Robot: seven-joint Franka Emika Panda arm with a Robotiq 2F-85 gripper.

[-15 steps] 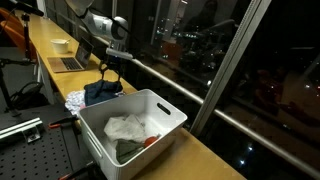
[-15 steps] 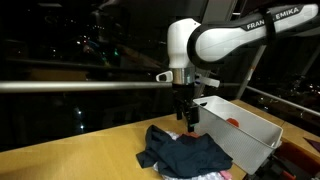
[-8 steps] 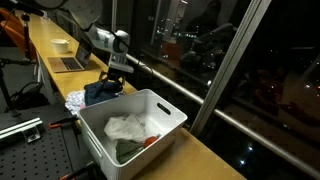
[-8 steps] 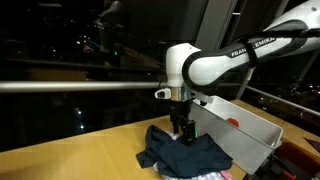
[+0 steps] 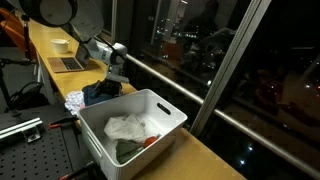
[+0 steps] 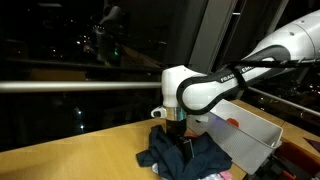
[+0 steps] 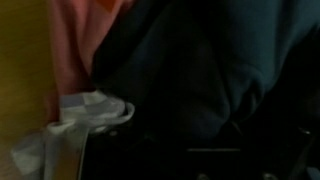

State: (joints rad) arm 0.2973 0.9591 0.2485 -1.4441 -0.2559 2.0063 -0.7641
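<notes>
A dark blue cloth (image 5: 100, 93) lies crumpled on the wooden counter; it also shows in an exterior view (image 6: 190, 158). My gripper (image 6: 180, 143) is lowered at a tilt onto this cloth, its fingertips sunk into the folds; it also shows in an exterior view (image 5: 113, 80). In the wrist view the dark cloth (image 7: 190, 70) fills most of the picture, with a pink cloth (image 7: 85, 35) and a white cloth (image 7: 95, 108) beside it. The fingers are faint in the dark, but they are open.
A white plastic bin (image 5: 165, 102) holding white and dark cloths stands next to the pile, and shows in an exterior view (image 6: 255, 128). A patterned white cloth (image 5: 74, 100) lies at the pile's edge. A laptop (image 5: 70, 62) and a bowl (image 5: 61, 45) sit farther along the counter. A window rail runs behind.
The arm has come down from above the pile until the gripper is pressed into the dark blue cloth. The cloths and the bin have not moved.
</notes>
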